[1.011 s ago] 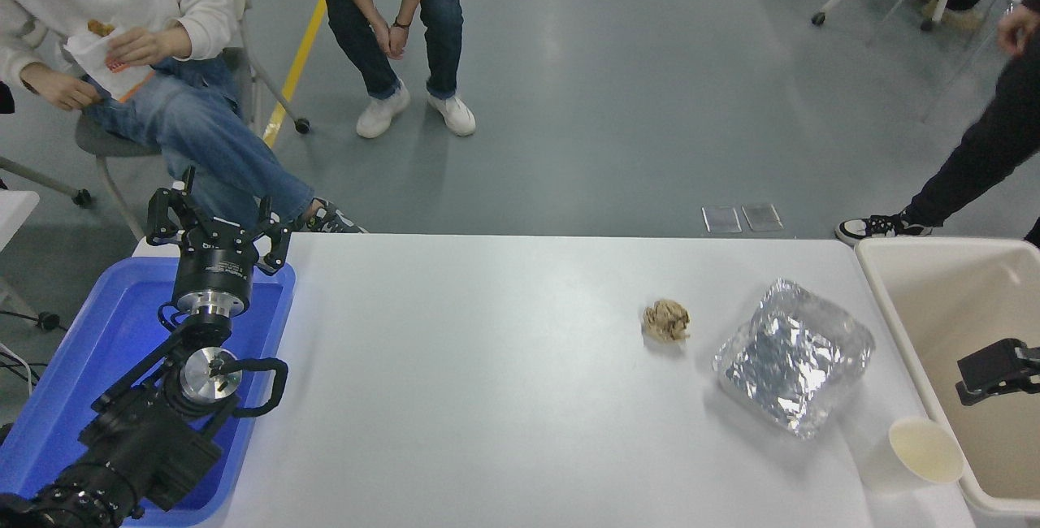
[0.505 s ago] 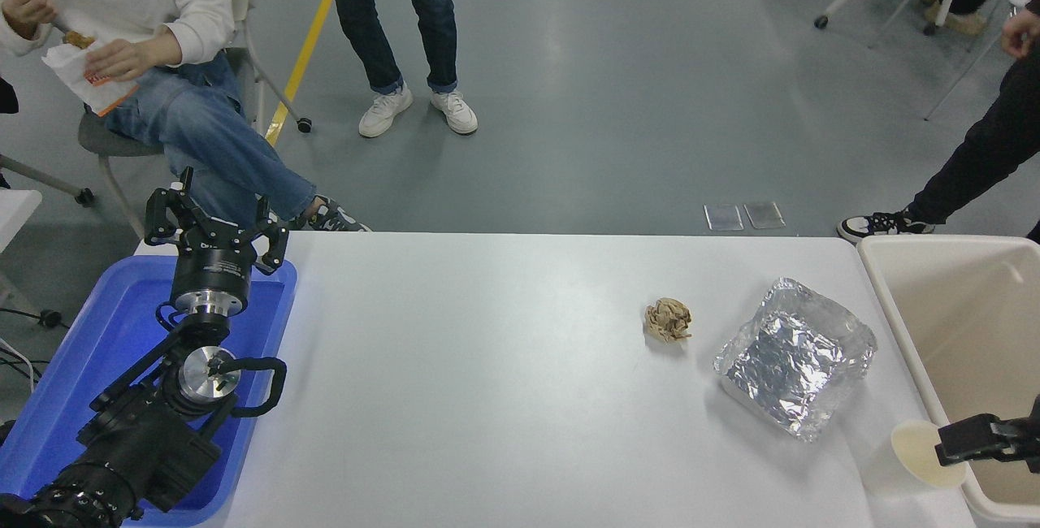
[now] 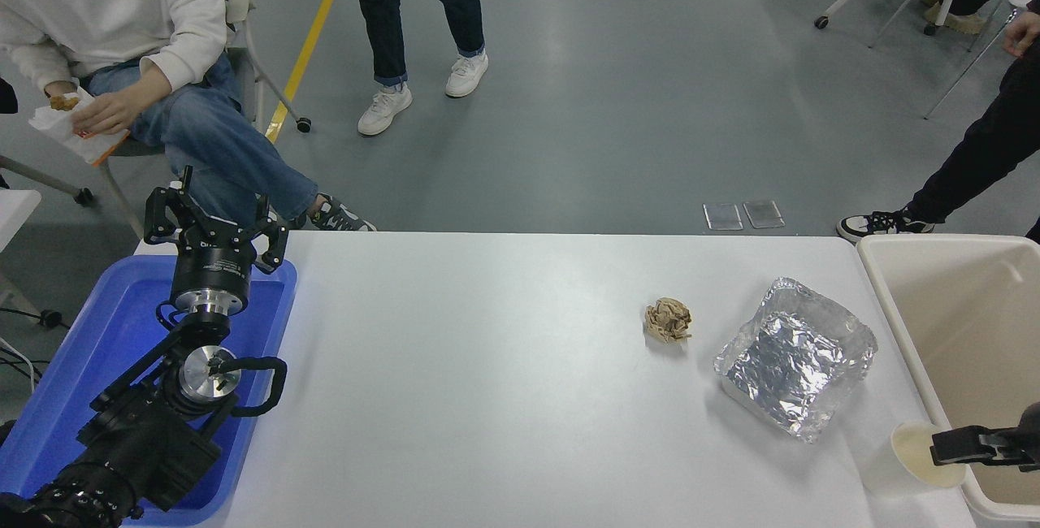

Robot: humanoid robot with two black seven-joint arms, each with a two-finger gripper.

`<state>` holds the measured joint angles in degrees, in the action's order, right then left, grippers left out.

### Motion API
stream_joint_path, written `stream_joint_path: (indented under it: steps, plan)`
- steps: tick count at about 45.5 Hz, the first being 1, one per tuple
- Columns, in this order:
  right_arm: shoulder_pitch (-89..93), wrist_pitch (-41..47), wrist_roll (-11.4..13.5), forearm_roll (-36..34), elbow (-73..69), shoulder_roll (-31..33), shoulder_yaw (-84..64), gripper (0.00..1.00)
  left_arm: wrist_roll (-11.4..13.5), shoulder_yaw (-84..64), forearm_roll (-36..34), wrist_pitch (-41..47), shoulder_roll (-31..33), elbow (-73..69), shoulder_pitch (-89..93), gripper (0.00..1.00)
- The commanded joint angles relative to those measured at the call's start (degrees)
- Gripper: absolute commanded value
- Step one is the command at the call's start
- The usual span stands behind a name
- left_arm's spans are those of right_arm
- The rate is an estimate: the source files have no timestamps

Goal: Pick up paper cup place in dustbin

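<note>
Paper cup (image 3: 906, 456) upright at the table's (image 3: 487, 398) near right corner, just beside the dustbin (image 3: 910, 325), right gripper (image 3: 946, 447) at its rim (grip unclear), left gripper (image 3: 215, 227) parked wide over blue tray (image 3: 97, 325).

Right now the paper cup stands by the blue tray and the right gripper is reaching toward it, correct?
Not quite. The head view shows the cup standing at the table's right end beside the beige dustbin, near the foil tray. The blue tray is at the far left, under the parked left gripper. The right gripper is indeed reaching toward the cup.
</note>
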<state>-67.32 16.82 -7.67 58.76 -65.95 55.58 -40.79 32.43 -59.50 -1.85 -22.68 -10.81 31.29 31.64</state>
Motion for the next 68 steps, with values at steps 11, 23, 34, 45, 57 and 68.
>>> stream_joint_path:
  steps: [11, 23, 34, 45, 57, 68]
  plan:
    - [3.8, -1.8, -2.3, -2.5, 2.2, -1.9, 1.2, 0.51, 0.0, 0.0, 0.0, 0.0, 0.0, 0.0, 0.0, 0.99]
    - [3.8, -1.9, -2.5, -2.5, 2.3, -2.2, 1.2, 0.00, 0.0, 0.0, 0.0, 0.0, 0.0, 0.0, 0.0, 0.99]
    - [3.2, -2.1, -2.6, -2.7, 1.7, -1.8, 1.2, 0.00, 0.0, 0.0, 0.0, 0.0, 0.0, 0.0, 0.0, 0.99]
    - [-5.3, 1.5, -2.6, -3.0, -2.2, 3.6, -1.5, 0.00, 0.0, 0.1, -0.1, 0.0, 0.0, 0.0, 0.0, 0.99]
    - [-33.1, 8.8, -2.7, -3.4, -9.2, 5.9, -20.7, 0.00, -0.1, 0.1, -0.1, 0.0, 0.0, 0.0, 0.0, 0.99]
    - [-65.6, 18.8, -5.9, -8.9, -10.3, -3.1, -45.2, 0.00, -0.1, 0.0, -0.1, 0.0, 0.0, 0.0, -0.1, 0.99]
